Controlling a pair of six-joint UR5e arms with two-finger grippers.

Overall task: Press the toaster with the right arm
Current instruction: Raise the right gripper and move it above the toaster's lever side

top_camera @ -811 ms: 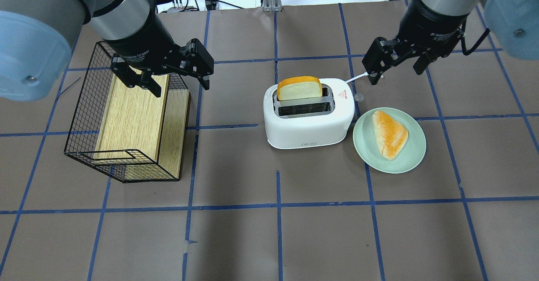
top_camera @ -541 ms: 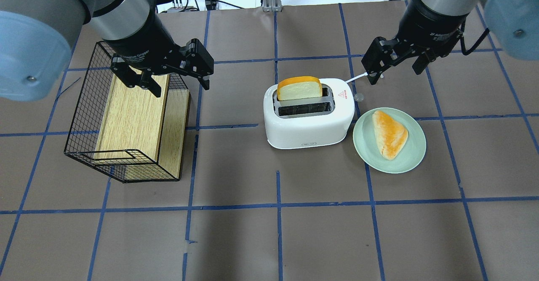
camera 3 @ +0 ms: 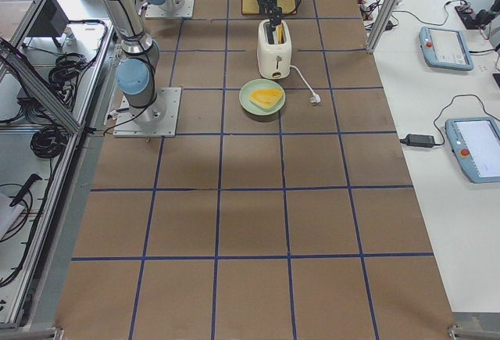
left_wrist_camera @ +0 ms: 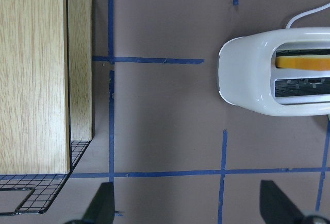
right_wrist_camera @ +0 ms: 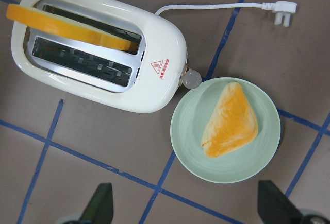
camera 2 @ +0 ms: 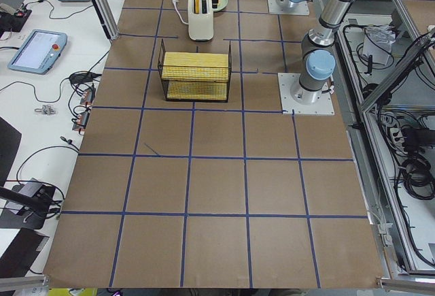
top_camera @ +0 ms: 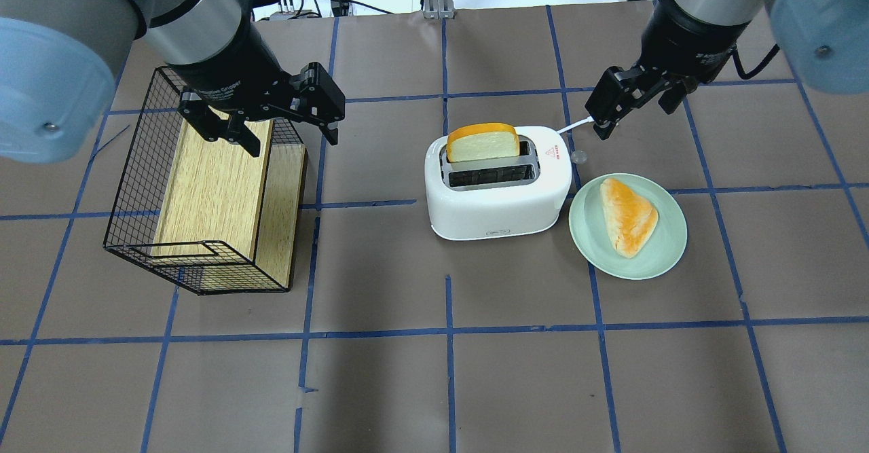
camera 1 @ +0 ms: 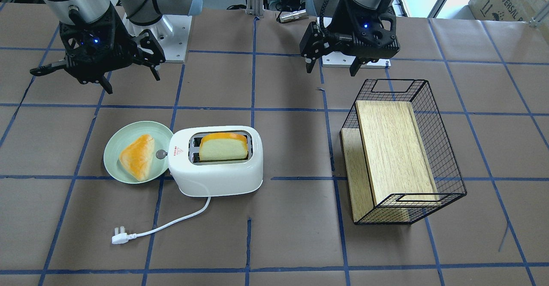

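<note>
The white two-slot toaster (top_camera: 499, 195) stands mid-table with an orange-crusted bread slice (top_camera: 482, 144) upright in its far slot. Its small silver lever knob (top_camera: 578, 157) sticks out of the end with the red triangle label, towards the plate. It also shows in the right wrist view (right_wrist_camera: 191, 79). My right gripper (top_camera: 635, 119) is open and empty. It hovers above the table, behind and to the right of that end, clear of the toaster. My left gripper (top_camera: 292, 140) is open and empty over bare table between the wire basket and the toaster.
A pale-green plate (top_camera: 672, 249) with a triangular bun (top_camera: 628, 215) sits right beside the toaster's lever end. A black wire basket (top_camera: 136, 188) with a wooden board inside stands at the left. The toaster's white cord and plug (camera 1: 120, 236) lie on the table beyond it.
My right wrist has turned slightly. The left arm, toaster and plate have not moved.
</note>
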